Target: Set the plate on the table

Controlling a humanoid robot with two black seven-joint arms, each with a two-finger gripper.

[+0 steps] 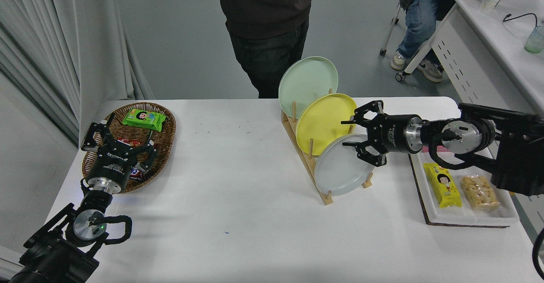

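Where the wooden rack (315,176) stands just right of the middle of the white table (238,215), three round plates lean in its pegged slots: a mint-green plate (307,81) at the far end, a yellow plate (323,121) in the middle, and the pale grey plate (342,170) nearest the camera, all smooth with shallow raised rims. At the grey plate's two o'clock edge the right gripper (355,138) slants downward, its fingers about half closed around the upper rim and gripping nothing; whether a fingertip touches the plate is hard to tell. The lower part of each of the two farther plates is hidden by the one in front or by the rack. At three o'clock a white tray (467,219) holds two snack packets, with something pink mostly hidden behind the arm. At nine o'clock the left gripper (123,145) rests with fingers splayed over one oval woven basket (163,123).
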